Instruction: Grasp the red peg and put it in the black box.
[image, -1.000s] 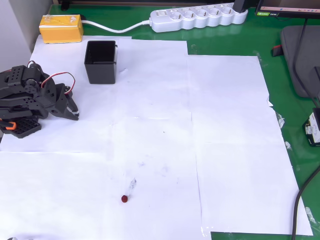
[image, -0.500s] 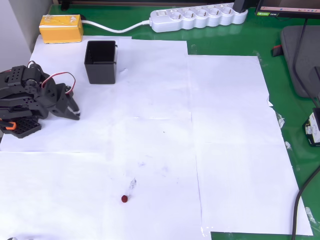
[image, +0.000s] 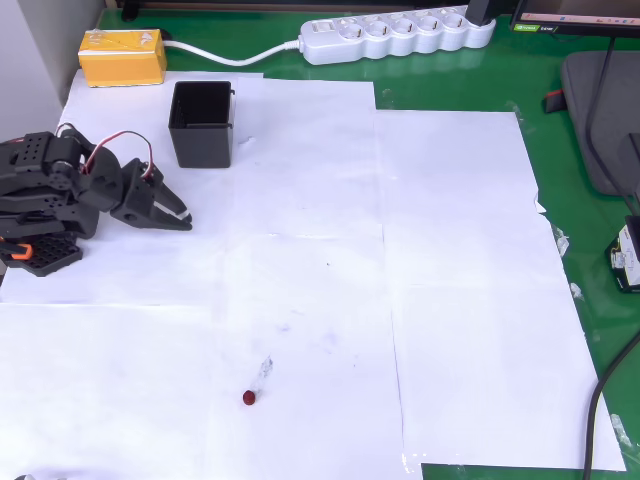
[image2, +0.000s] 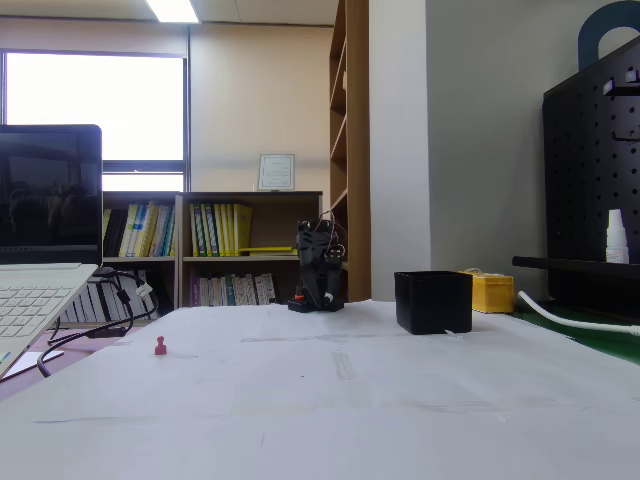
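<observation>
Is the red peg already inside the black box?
No, in the overhead view the red peg lies on the white paper near the bottom edge, far from the black box at the upper left.

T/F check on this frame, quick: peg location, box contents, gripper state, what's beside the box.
1. The red peg lies on the white paper, apart from the gripper. True.
2. The red peg is inside the black box. False: the box looks empty in the overhead view.
3. The gripper holds the peg. False: it is shut and holds nothing.
4. A yellow box sits beyond the black box, near the power strip. True.
5. The black box lies tipped over. False: it stands upright, opening up.
</observation>
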